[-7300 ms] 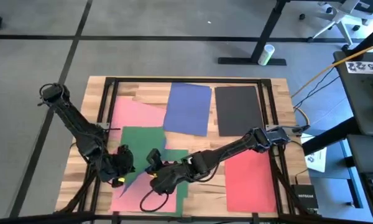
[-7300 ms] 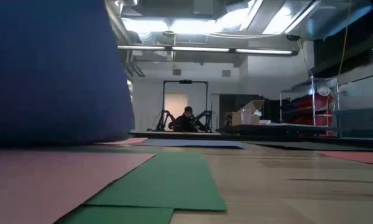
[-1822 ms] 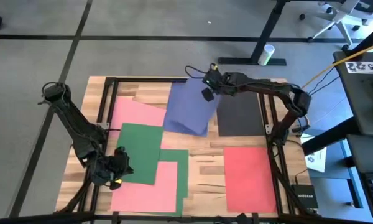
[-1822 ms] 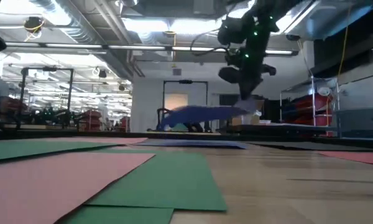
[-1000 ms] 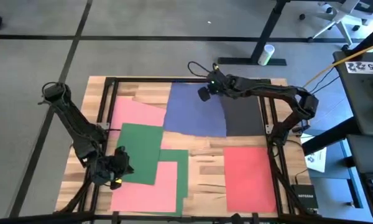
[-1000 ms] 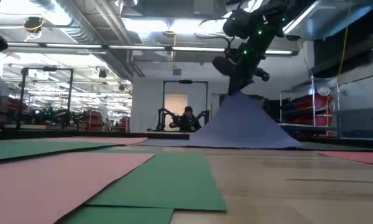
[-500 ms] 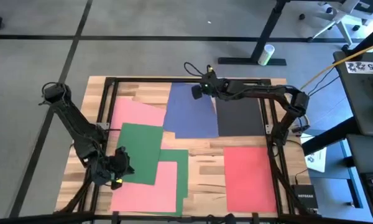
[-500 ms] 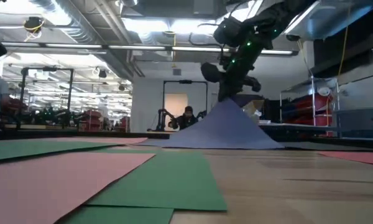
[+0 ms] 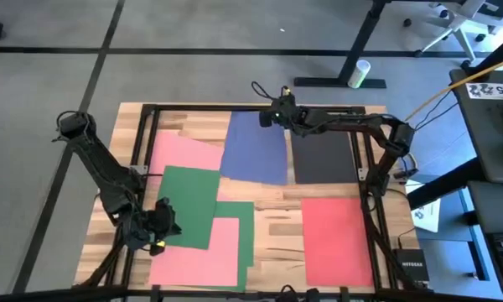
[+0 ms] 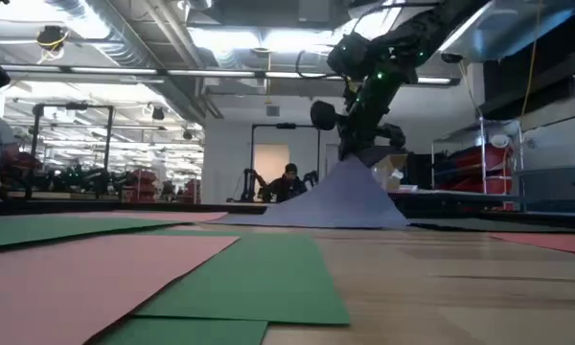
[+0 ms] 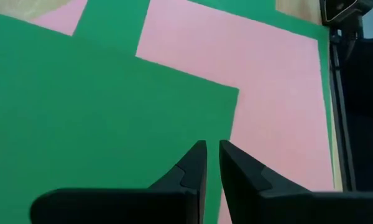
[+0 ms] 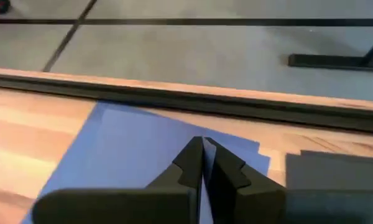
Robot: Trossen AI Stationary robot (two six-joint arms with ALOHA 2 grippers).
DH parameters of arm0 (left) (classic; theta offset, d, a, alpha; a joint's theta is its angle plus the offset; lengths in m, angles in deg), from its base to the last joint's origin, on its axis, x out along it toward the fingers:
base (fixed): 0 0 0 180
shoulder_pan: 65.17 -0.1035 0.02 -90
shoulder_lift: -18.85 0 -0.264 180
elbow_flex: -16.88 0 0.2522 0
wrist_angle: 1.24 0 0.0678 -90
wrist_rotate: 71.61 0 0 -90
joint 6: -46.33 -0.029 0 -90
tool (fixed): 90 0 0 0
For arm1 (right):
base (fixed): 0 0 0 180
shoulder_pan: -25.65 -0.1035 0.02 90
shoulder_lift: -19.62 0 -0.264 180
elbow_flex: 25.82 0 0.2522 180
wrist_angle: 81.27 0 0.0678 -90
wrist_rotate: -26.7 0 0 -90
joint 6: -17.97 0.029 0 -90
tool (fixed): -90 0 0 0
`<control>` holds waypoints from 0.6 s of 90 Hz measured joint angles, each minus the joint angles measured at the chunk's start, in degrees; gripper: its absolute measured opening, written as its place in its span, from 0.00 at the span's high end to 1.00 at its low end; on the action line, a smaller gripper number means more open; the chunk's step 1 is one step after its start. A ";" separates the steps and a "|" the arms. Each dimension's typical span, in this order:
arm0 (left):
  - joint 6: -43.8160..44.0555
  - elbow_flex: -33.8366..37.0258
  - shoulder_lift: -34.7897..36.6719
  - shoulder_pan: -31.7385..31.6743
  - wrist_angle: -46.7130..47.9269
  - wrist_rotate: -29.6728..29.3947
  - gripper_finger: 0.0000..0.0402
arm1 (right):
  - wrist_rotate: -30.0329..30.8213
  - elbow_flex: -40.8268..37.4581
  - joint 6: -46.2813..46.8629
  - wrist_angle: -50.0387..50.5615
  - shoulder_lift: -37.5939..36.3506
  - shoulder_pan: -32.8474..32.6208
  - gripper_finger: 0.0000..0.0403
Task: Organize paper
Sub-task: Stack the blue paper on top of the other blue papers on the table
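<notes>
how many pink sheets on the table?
2 visible. One pink sheet lies at the far left, partly under a green sheet. The other pink sheet lies near left. More may be hidden underneath.

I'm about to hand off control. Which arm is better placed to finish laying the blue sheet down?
Right. The right hand is shut on the blue sheet, holding its far edge tented above the table. The left hand sits at the near-left corner over the green sheet, far from it.
</notes>
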 joint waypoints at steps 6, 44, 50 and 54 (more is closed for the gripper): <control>-0.27 0.00 0.00 0.00 0.04 0.00 0.93 | -0.55 -0.02 1.44 0.25 0.28 0.50 1.00; -0.83 0.00 -0.15 0.00 -0.30 0.02 0.93 | -2.09 0.01 0.04 -4.96 1.20 1.05 1.00; -0.75 0.00 -0.15 0.00 -0.39 0.02 0.93 | -2.76 0.01 0.02 -5.45 1.71 1.37 1.00; -0.77 0.00 -0.15 0.00 -0.37 0.02 0.93 | -3.40 0.02 0.02 -6.41 2.33 1.40 1.00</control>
